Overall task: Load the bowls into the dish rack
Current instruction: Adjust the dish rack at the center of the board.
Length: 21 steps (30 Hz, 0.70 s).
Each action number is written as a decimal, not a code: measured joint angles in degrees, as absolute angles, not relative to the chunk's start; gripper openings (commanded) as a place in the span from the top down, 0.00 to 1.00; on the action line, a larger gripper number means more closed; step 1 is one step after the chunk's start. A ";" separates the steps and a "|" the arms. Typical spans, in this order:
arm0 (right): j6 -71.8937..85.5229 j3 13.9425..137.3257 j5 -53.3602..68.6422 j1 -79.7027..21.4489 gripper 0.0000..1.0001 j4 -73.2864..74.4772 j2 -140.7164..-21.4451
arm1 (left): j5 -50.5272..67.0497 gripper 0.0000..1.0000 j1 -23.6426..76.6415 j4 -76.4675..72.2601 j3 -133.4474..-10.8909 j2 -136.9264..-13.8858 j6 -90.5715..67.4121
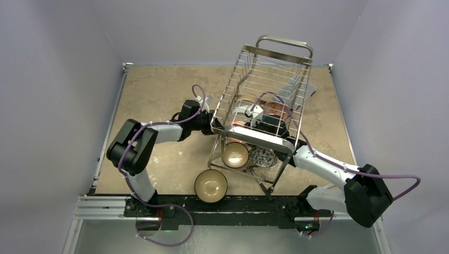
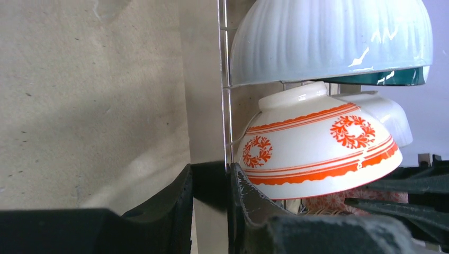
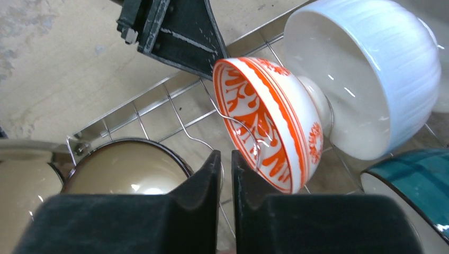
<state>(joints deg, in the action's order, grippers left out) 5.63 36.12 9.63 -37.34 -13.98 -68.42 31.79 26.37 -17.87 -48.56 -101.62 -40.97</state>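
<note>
Left gripper (image 1: 207,121) is seen from above at the side of the dish rack (image 1: 265,74), a brown bowl (image 1: 210,185) sitting unracked in front; on its wrist cam the fingers (image 2: 249,201) are nearly together by a wire, grip can't be told; right gripper (image 3: 226,159) is shown almost closed and empty beside the racked red-and-white bowl (image 3: 270,121), so the brown one's probably to be fetched next.

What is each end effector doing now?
Left end effector: narrow gap at dish rack wire; grip cannot be told.
Right end effector: almost closed, holding nothing.
</note>
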 measured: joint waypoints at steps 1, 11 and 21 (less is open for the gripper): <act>5.74 36.16 9.58 -37.26 1.00 -13.76 -68.42 | 31.40 1.00 26.17 -17.76 -48.56 -101.54 -40.91; 7.75 38.30 11.94 -36.12 1.00 -13.54 -69.23 | 25.91 1.00 21.50 -15.73 -44.45 -95.96 -39.29; 10.57 38.33 14.72 -35.24 1.00 -13.54 -69.30 | 26.55 1.00 19.75 -14.63 -39.77 -90.35 -39.70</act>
<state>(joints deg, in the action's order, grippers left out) 10.57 38.33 14.72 -35.24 -13.54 -69.30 26.55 19.75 -14.63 -39.77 -90.35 -39.70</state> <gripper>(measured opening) 0.004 0.210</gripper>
